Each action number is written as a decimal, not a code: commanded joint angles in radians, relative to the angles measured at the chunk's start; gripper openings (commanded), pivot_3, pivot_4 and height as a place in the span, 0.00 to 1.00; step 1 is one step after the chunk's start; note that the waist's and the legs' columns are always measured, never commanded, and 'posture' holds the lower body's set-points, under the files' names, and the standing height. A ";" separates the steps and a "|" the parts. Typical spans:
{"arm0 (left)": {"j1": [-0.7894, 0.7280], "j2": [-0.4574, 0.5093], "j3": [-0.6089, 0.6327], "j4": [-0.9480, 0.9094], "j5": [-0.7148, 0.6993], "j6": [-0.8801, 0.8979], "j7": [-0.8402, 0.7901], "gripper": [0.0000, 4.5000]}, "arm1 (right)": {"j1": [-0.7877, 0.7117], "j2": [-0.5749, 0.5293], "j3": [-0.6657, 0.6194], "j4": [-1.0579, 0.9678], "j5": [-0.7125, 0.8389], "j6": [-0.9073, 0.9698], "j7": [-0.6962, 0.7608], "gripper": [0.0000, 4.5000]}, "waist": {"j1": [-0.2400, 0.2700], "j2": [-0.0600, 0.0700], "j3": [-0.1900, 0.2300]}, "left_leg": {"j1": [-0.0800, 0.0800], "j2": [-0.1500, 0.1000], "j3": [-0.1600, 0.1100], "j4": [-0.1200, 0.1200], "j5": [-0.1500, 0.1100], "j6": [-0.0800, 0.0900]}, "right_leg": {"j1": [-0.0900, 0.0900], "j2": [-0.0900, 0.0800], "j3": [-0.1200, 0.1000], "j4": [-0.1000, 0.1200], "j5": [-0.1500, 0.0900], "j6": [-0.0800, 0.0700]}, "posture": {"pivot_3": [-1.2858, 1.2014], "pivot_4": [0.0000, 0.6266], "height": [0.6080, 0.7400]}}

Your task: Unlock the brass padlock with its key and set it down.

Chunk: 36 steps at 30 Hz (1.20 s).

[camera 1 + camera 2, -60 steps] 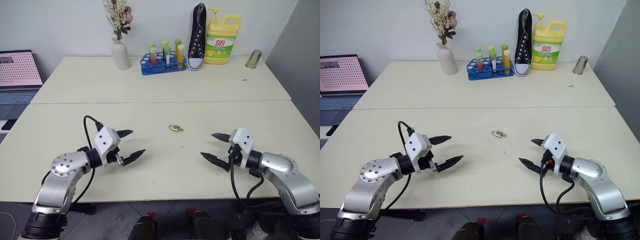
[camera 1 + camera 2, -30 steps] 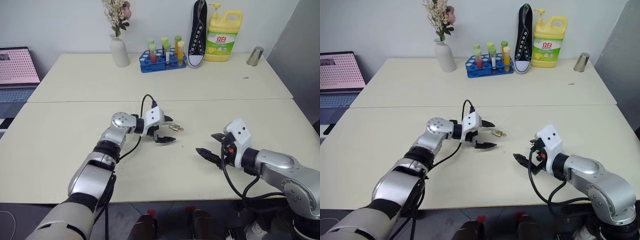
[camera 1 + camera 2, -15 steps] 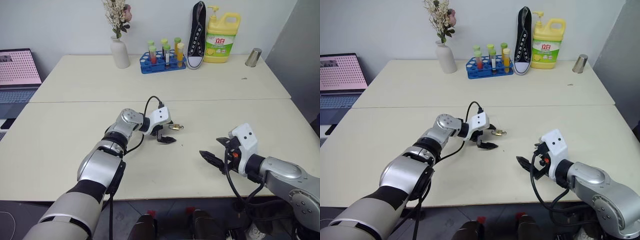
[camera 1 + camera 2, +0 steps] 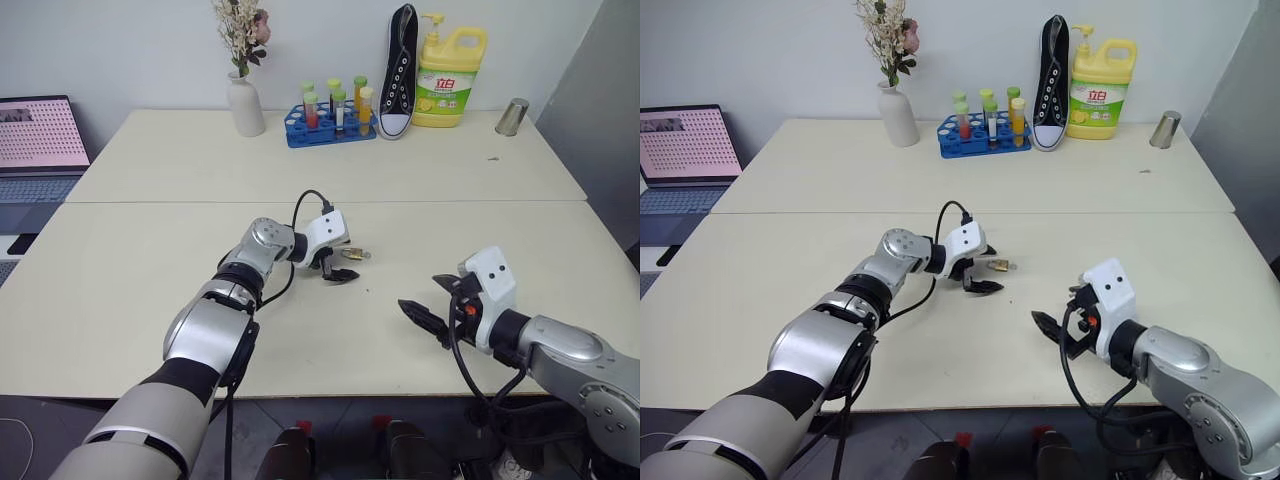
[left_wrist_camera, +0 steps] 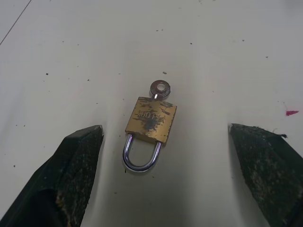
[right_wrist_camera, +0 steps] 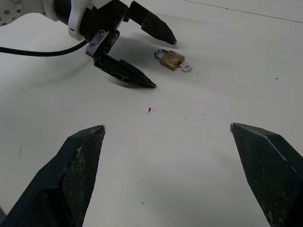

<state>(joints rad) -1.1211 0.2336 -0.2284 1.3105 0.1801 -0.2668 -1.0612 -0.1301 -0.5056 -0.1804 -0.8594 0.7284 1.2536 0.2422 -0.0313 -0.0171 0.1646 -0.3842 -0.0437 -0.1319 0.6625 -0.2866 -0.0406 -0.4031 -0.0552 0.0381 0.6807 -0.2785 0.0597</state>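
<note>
On the table (image 4: 150, 300), brass padlock (image 5: 150, 120) lies flat just ahead of the left gripper (image 5: 165, 156), fingers spread wide either side, not touching (key (image 5: 159, 88) in its base). Right gripper (image 4: 432, 300) gapes well apart.

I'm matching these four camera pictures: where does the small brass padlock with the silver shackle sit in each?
Left eye: brass padlock, table centre.
Right eye, centre.
Left wrist, between the open left gripper's fingers.
Right wrist, beside the left gripper.
Shared landmark: silver key in its base.
</note>
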 commanded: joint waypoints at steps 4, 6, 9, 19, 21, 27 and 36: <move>0.008 -0.011 -0.022 0.019 0.053 0.018 0.013 0.61 | 0.005 0.003 -0.035 -0.044 0.026 -0.004 -0.017 1.00 | -0.001 0.000 0.000 | 0.001 0.000 0.000 0.000 0.000 0.000 | 0.000 0.000 0.000 0.000 0.000 0.000 | 0.52 0.24 1.00; 0.013 -0.013 -0.024 0.020 0.061 0.014 0.024 0.48 | 0.008 0.007 -0.035 -0.049 0.030 -0.003 -0.021 1.00 | -0.001 0.000 -0.001 | 0.001 0.000 0.000 0.000 0.000 0.000 | 0.001 0.000 0.000 0.000 0.000 0.000 | 0.52 0.24 1.00; 0.019 -0.016 -0.027 0.021 0.074 0.009 0.032 0.28 | 0.009 0.010 -0.034 -0.050 0.036 -0.003 -0.028 1.00 | -0.001 0.000 -0.001 | 0.001 0.000 0.000 0.000 0.000 0.000 | 0.001 0.000 0.000 0.000 0.000 0.000 | 0.52 0.24 1.00; 0.069 0.023 0.020 -0.035 0.015 -0.096 -0.065 0.22 | 0.002 -0.030 0.003 -0.030 0.027 -0.041 -0.005 1.00 | -0.002 0.000 -0.001 | 0.002 0.000 0.000 0.000 0.000 0.000 | 0.002 0.000 0.000 0.000 0.000 0.000 | 0.52 0.24 1.00; 0.107 0.050 0.044 -0.089 -0.027 -0.178 -0.131 0.22 | 0.008 -0.053 0.018 -0.023 0.013 -0.070 0.015 1.00 | -0.010 0.000 -0.001 | 0.002 0.001 0.000 -0.001 0.000 0.000 | 0.001 0.001 0.001 0.001 0.000 0.000 | 0.52 0.24 1.00; 0.330 0.156 0.087 -0.404 -0.174 -0.344 -0.293 0.22 | 0.056 -0.124 0.077 0.005 -0.048 -0.220 0.123 1.00 | -0.020 0.000 -0.001 | 0.001 0.002 0.000 -0.001 0.000 0.000 | -0.001 0.001 0.002 0.000 0.000 0.000 | 0.52 0.24 1.00; 0.599 0.275 0.118 -0.789 -0.229 -0.457 -0.155 0.22 | 0.099 -0.140 0.112 0.059 -0.067 -0.399 0.268 1.00 | 0.002 0.000 -0.001 | 0.002 0.003 -0.001 0.001 0.000 0.000 | 0.001 -0.001 0.002 0.000 0.000 0.000 | 0.52 0.24 1.00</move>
<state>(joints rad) -0.5490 0.4956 -0.1213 0.5816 -0.0377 -0.7264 -1.2488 -0.0244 -0.6460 -0.0553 -0.8023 0.6510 0.8795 0.4938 -0.0293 -0.0173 0.1633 -0.3823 -0.0406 -0.1322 0.6629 -0.2866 -0.0406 -0.4022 -0.0558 0.0405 0.6801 -0.2782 0.0598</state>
